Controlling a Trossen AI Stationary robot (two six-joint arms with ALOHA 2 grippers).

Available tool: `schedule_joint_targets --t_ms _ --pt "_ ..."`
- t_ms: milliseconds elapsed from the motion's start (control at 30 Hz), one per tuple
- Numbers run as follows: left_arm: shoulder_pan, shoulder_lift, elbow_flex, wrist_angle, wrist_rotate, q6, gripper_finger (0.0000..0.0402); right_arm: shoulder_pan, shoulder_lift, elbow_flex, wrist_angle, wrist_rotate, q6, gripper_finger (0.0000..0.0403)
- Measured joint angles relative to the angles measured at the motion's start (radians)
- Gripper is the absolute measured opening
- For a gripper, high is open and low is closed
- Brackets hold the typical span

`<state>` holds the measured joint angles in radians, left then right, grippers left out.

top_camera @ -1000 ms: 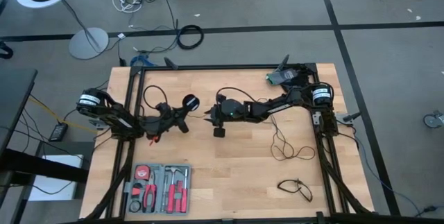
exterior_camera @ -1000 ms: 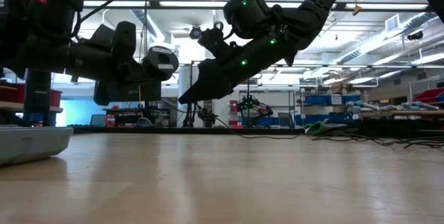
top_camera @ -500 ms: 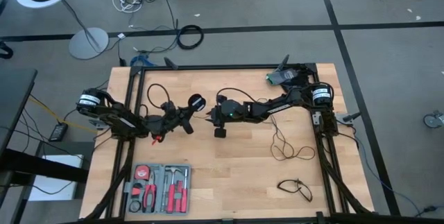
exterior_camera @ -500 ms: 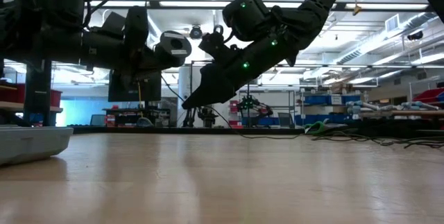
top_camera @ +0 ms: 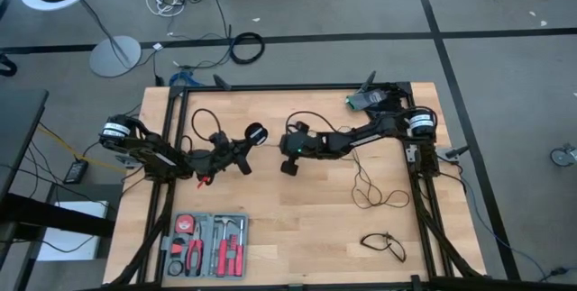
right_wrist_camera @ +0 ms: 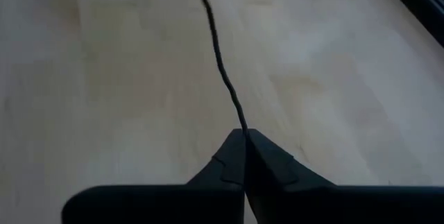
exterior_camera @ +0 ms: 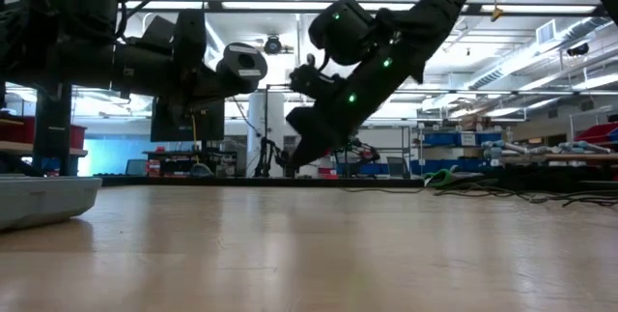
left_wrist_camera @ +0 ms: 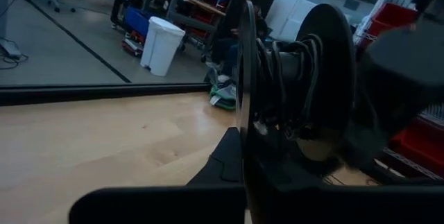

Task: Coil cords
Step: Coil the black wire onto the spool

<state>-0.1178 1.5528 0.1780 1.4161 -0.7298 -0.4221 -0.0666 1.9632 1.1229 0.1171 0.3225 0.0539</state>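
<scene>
— Where's the cord [right_wrist_camera: 220, 64]?

— Pinched in the shut right claw [right_wrist_camera: 244, 139], just beside the disc [top_camera: 256, 133] the shut left claw [top_camera: 236, 153] holds above the tabletop [top_camera: 315, 228].

— Risk?

— A thin cord could slip free if the disc turns hard.

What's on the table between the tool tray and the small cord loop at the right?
Bare wood in the high view between the tool tray and small cord loop.

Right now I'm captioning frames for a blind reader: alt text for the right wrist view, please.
The right pincer is shut on a thin black cord, which runs away from its fingertips over the pale wooden table.
</scene>
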Motion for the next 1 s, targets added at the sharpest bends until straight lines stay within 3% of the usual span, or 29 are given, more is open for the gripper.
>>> schedule_joint_targets --t_ms 267,467,733,1000 --pt "0.0 0.0 0.001 -0.129 0.013 -0.035 0.0 0.023 -0.165 0.0 -0.141 0.097 0.085 0.0002" --pt "0.0 0.0 0.032 -0.254 0.031 -0.054 0.0 0.027 -0.247 0.0 -0.09 0.125 0.084 0.0001" --pt "0.0 0.0 0.145 -0.485 0.033 -0.06 0.0 0.048 -0.239 0.0 0.12 0.007 0.025 0.0001" --pt "0.002 0.0 0.211 -0.526 0.021 -0.026 0.0 0.091 -0.189 0.0 0.178 -0.074 0.021 0.0"
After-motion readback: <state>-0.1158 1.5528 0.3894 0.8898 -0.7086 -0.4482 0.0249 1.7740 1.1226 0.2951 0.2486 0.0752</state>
